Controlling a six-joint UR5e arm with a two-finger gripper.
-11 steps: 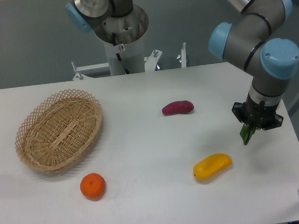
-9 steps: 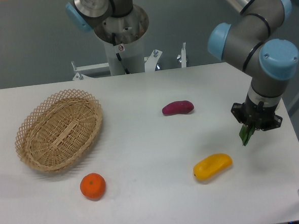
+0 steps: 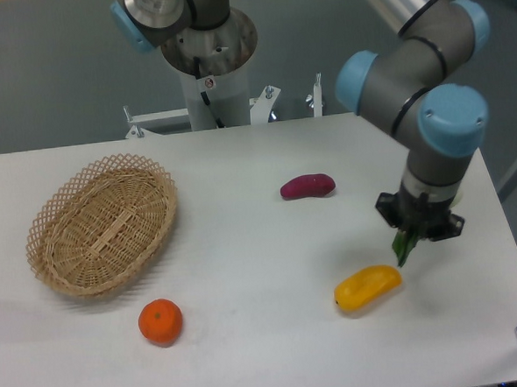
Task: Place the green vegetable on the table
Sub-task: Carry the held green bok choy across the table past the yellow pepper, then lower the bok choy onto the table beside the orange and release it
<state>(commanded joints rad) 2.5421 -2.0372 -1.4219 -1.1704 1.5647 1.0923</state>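
Observation:
My gripper (image 3: 409,237) points down over the right part of the white table (image 3: 250,334). It is shut on the green vegetable (image 3: 406,248), of which only a dark green tip hangs below the fingers. Most of the rest of the vegetable is hidden by the gripper. The tip hangs above the right end of the yellow oblong item (image 3: 367,288); I cannot tell whether it touches the tabletop.
A purple oblong item (image 3: 307,187) lies at the table's middle right. An orange (image 3: 160,321) lies near the front left. A woven wicker basket (image 3: 102,225) stands at the left. The arm's base column (image 3: 208,65) stands behind the table's far edge.
My gripper has moved a little to the left with the green vegetable, from near the table's right edge to above the yellow item's right end.

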